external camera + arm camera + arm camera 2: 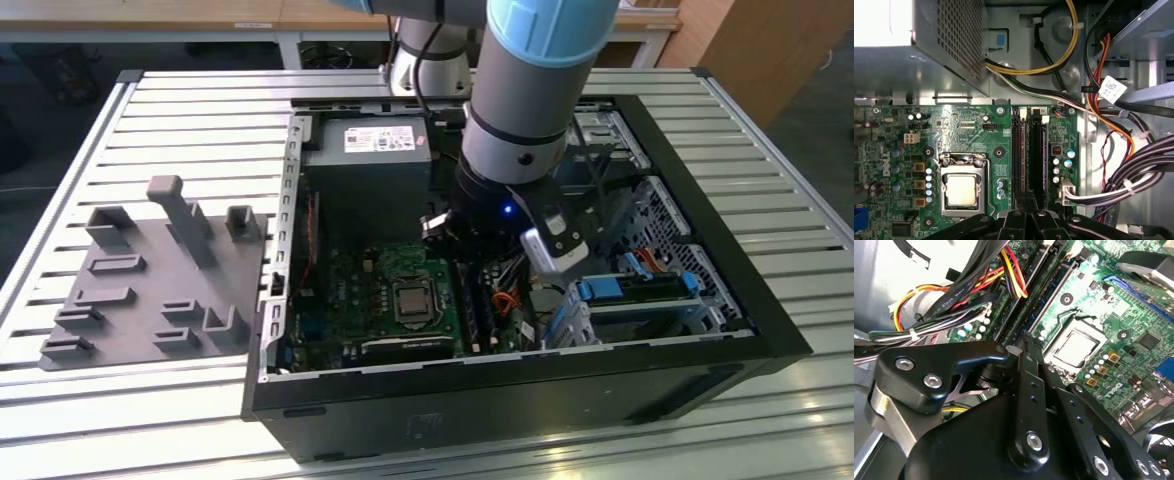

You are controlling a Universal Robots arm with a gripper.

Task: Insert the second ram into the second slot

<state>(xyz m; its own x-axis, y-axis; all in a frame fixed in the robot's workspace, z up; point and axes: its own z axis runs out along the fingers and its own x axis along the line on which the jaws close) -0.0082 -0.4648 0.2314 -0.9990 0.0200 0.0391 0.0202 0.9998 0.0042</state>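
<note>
My gripper (471,238) reaches deep into the open computer case (694,330), just over the motherboard's memory slots (1019,155). Its fingers are shut together in both wrist views (1021,346) (1027,204). The second ram (1045,299) is a thin dark, bluish strip seen edge-on. It runs straight away from the fingertips, along the slot beside the processor socket (961,190). In the first wrist view it is the long dark bar (1037,160) beside a narrower slot. It stands upright and in line with the slot. How deep it sits cannot be seen.
Bundled cables (949,300) (1114,150) hang close beside the slots. The grey power supply (367,170) and blue drive-bay latches (607,290) flank the gripper. A grey fixture plate (147,280) with upright holders lies on the slatted table at the exterior view's left.
</note>
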